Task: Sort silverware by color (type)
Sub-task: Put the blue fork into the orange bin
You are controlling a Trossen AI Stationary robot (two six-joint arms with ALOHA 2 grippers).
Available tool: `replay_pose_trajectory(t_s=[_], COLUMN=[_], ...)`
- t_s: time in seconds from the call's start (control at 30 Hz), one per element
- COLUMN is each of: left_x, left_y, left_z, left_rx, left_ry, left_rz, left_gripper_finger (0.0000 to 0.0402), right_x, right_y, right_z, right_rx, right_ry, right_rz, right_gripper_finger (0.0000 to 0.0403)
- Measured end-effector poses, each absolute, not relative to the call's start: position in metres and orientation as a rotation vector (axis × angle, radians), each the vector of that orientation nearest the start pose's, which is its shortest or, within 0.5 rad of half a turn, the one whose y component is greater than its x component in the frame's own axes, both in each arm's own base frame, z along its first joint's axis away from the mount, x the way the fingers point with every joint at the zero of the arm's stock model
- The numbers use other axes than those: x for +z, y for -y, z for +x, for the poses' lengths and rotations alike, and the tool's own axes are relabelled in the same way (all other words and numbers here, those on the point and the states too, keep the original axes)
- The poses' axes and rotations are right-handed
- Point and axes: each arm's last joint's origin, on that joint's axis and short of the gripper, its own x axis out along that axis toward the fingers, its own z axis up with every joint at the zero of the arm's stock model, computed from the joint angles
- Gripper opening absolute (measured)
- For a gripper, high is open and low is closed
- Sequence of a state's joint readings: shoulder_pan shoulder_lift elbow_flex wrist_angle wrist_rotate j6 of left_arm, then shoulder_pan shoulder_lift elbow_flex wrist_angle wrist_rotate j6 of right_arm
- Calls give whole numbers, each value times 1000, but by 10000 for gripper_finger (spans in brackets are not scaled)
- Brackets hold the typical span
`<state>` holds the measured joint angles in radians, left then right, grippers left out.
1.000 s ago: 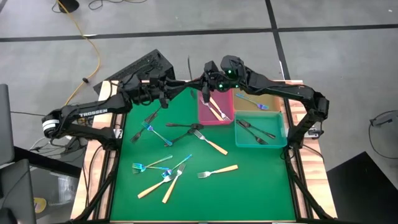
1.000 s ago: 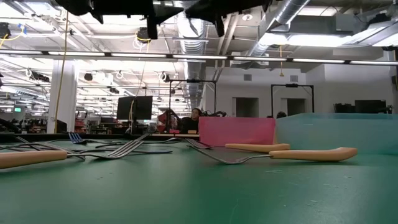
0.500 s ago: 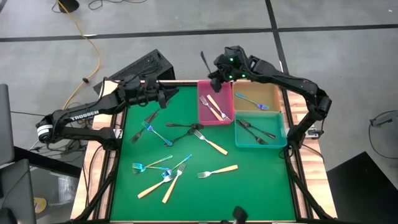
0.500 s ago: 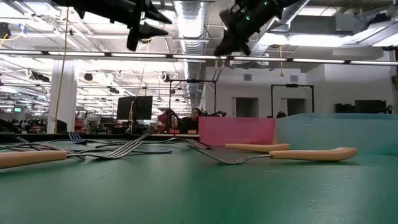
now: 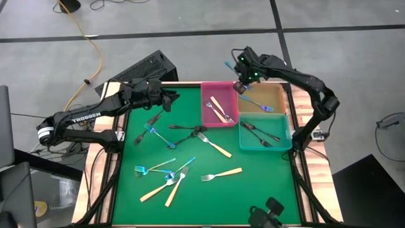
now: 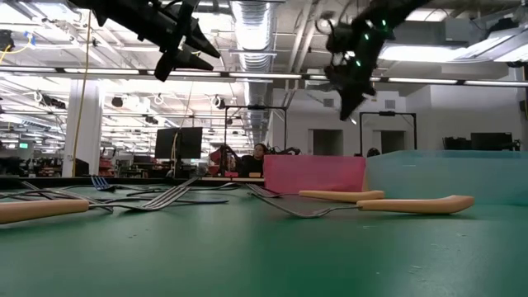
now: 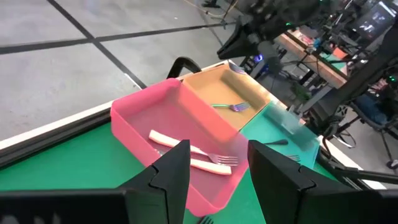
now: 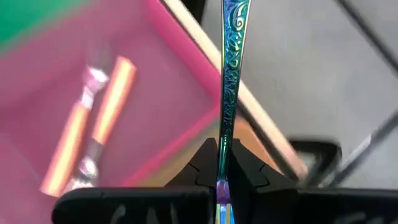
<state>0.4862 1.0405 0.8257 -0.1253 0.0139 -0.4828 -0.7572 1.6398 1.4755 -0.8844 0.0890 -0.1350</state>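
My right gripper [image 5: 241,87] hangs over the seam between the pink bin [image 5: 218,111] and the tan bin [image 5: 268,96], shut on an iridescent blue fork [image 8: 229,74]. My left gripper [image 7: 217,174] is open with nothing in it, above the mat's far left part [image 5: 169,99]; it points toward the bins. Several forks lie flat on the green mat [image 5: 209,196]: tan-handled [image 5: 223,173], blue [image 5: 158,135] and dark [image 5: 183,128] ones. Tan-handled forks [image 7: 193,158] lie in the pink bin, one blue fork [image 7: 230,107] in the tan bin, and dark forks [image 5: 261,132] in the teal bin. My right gripper pinches the blue fork's slim shaft [image 8: 222,163] between its two fingers. The patterned handle [image 8: 233,25] stands out straight beyond the fingertips. The fork is lifted clear of the bins and the mat. The gripper slants down from above.
The teal bin [image 5: 284,140] stands near the right edge, just nearer than the tan bin. The loose forks lie in the mat's left and middle parts. A black box [image 5: 142,68] sits beyond the far left corner.
My right gripper has carried the blue fork toward the table's right edge, from beside my left gripper at the pink bin's far left corner to the pink and tan seam, sinking and tipping its fingers downward. My left gripper has tipped down somewhat and stayed open.
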Motion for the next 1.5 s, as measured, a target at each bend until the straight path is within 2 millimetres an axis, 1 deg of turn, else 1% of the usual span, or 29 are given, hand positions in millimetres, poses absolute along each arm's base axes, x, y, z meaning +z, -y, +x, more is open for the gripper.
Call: replay_pose_trajectory(t_s=[0.1, 0.2, 0.4, 0.5, 0.73, 0.93, 1.1, 1.3, 1.5], left_x=[304, 303, 301, 301, 301, 301, 301, 301, 301], left_y=[-107, -107, -106, -107, -108, -109, -109, -109, -109], left_z=[203, 202, 202, 202, 201, 200, 200, 200, 200], left_rx=[543, 547, 555, 570, 615, 648, 656, 657, 657], left_ry=[-225, -243, -265, -261, -253, -246, -244, -244, -244], left_rz=[-557, -561, -565, -560, -547, -539, -537, -536, -536], left_gripper_finger=[144, 144, 144, 144, 144, 144, 144, 144, 144], right_x=[287, 271, 239, 228, 216, 199, 187, 178, 167], right_y=[241, 242, 235, 230, 220, 216, 215, 216, 212], right_z=[230, 221, 206, 201, 180, 167, 163, 160, 155], right_rx=[-710, -713, -697, -681, -753, -761, -779, -814, -803], right_ry=[-1118, -1174, -1312, -1353, -1456, -1535, -1528, -1518, -1546], right_rz=[271, 307, 342, 343, 295, 306, 312, 285, 267], right_gripper_finger=[35, 35, 35, 35, 35, 35, 35, 35, 35])
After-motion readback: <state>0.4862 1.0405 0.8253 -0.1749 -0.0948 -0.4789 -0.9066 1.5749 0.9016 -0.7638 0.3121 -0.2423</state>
